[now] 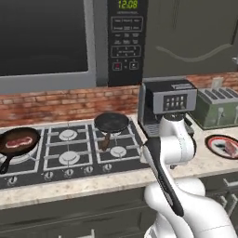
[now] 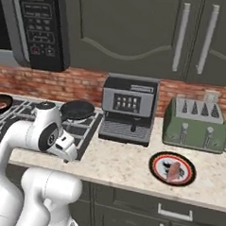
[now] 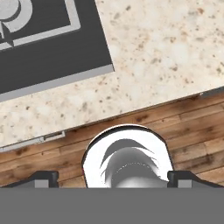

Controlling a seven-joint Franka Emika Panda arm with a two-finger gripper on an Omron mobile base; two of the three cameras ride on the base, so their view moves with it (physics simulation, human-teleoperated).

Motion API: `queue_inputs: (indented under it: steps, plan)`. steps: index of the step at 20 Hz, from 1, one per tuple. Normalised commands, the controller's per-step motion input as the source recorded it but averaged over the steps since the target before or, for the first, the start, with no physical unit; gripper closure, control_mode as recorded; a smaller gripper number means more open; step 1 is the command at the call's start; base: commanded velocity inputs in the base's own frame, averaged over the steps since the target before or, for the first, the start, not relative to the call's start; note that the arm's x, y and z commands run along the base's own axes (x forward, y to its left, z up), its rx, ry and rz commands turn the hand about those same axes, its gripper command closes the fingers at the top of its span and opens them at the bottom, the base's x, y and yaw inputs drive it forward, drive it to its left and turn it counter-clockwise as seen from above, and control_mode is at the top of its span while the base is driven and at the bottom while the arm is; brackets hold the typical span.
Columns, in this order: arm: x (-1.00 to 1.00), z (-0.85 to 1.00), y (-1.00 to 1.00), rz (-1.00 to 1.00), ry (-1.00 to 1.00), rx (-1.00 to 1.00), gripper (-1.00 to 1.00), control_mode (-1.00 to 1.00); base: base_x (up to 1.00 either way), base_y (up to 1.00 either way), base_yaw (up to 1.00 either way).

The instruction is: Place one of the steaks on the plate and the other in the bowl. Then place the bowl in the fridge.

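Two flat oval raw steaks: one (image 2: 175, 170) lies on the round red-rimmed plate (image 2: 154, 170) on the speckled stone counter (image 2: 126, 165), the other (image 1: 18, 141) in a black frying pan (image 1: 5, 148) on the stove. The gripper (image 3: 113, 178) hangs over the counter edge, jaws wide apart and empty.

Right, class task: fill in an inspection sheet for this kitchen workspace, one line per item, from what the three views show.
Surface: speckled beige counter beside a black gas stove.
Job's things: one steak lies on the red-rimmed plate on the counter; the other steak lies in a black frying pan on the stove.
Clutter: a second black pan, empty, on the stove; coffee machine; green toaster.
Grippers: gripper open, holding nothing, pointing down over the counter edge and wooden floor.
Cables: nothing seen.
Surroundings: microwave, brick backsplash, dark cabinets.
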Motion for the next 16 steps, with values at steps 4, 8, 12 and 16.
queue_inputs:
  steps: [4,8,12,16]
  plan:
    - [0.00,0.00,0.00,0.00,0.00,0.00,-1.00,1.00,0.00,1.00,0.00]
    - [0.00,0.00,0.00,0.00,0.00,0.00,-1.00,1.00,0.06,1.00,-0.02]
    - [0.00,0.00,0.00,0.00,0.00,0.00,-1.00,1.00,0.06,1.00,-0.03]
    - [0.00,0.00,0.00,0.00,0.00,0.00,-1.00,1.00,0.04,1.00,-0.03]
